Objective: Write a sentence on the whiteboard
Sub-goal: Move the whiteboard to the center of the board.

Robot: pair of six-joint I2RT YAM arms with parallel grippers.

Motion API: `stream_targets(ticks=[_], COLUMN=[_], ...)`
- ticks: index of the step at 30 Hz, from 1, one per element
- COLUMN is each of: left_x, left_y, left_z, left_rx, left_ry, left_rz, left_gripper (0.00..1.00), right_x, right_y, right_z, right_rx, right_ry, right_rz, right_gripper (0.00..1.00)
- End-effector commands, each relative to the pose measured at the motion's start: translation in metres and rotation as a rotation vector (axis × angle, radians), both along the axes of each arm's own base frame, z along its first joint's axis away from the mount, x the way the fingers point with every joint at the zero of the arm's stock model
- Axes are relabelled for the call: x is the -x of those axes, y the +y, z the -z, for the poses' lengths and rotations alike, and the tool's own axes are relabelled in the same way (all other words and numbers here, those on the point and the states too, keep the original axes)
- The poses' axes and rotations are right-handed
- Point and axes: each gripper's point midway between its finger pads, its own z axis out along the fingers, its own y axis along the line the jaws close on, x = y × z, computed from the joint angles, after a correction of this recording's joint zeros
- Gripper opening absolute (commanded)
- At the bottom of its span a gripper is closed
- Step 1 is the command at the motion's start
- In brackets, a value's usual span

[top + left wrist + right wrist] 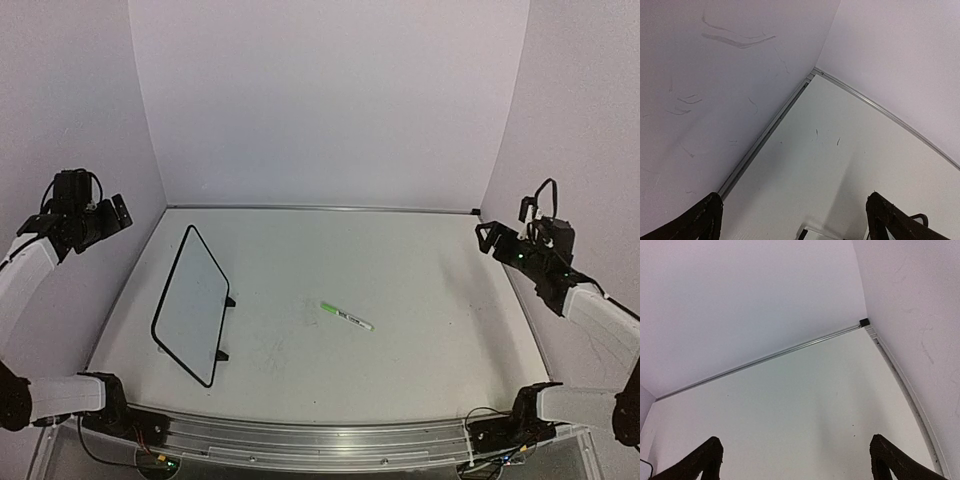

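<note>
The whiteboard (190, 305) sits on the left part of the worktop (420, 300), close to the left edge and about midway between the near and far edges. Its long sides run roughly front to back, and its two small black feet point toward the middle of the worktop. From overhead its face looks plain white inside the thin black frame. A green-capped marker (346, 316) lies flat near the centre of the worktop, well apart from the board, with its cap end toward the board. The left gripper (112, 214) hangs raised beyond the left edge, above the far-left corner, its fingers (707, 217) spread wide with nothing between them. The right gripper (490, 240) is raised over the right edge toward the far-right corner, its fingers (707, 460) likewise wide apart and holding nothing.
</note>
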Motion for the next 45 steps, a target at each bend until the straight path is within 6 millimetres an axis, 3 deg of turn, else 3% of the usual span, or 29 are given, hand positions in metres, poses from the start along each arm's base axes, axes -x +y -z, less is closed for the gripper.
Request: stream_targets(ticks=[1,4,6,10,17,20,22,25,34,39,45], left_x=[0.005,0.000,-0.003,-0.004,0.005,0.010,0.012,0.012,0.011,0.010,0.009], left_y=[-0.013,-0.035,-0.048,-0.025,-0.012,-0.007,-0.005,-0.006,-0.011,-0.013,-0.016], left_z=[-0.044,-0.065,-0.072,-0.074,-0.057,-0.058,-0.056,-0.053,-0.051,-0.049,-0.048], left_rx=[0.026,0.040,0.030,-0.080,-0.097,-0.138,-0.150,-0.148,-0.129,-0.123,-0.115], left_ry=[0.003,0.006,0.001,-0.046,-0.115,-0.126,-0.121,-0.108,-0.109,-0.103,-0.104], left_rz=[0.072,0.216,0.309,0.207,0.136,0.119,0.111,0.120,0.147,0.159,0.173], left_gripper=[1.00,0.99,1.00,1.00,0.99,0.99,1.00,1.00,1.00,0.99,0.99], right_x=[0.001,0.006,0.011,0.025,0.072,0.097,0.111,0.134,0.174,0.180,0.174], right_y=[0.046,0.079,0.117,0.201,0.360,0.416,0.446,0.490,0.559,0.578,0.591], right_z=[-0.029,-0.032,-0.030,-0.009,0.041,0.058,0.079,0.096,0.149,0.178,0.197], right_rx=[0.002,0.088,0.157,0.250,0.357,0.373,0.378,0.380,0.420,0.421,0.441], right_ry=[-0.045,-0.035,-0.026,0.002,0.030,0.004,0.014,-0.007,-0.026,-0.009,-0.016], right_rz=[-0.245,-0.337,-0.427,-0.622,-0.961,-1.097,-1.173,-1.273,-1.429,-1.469,-1.473], right_gripper=[0.98,0.98,0.98,0.95,0.88,0.85,0.83,0.81,0.75,0.71,0.68])
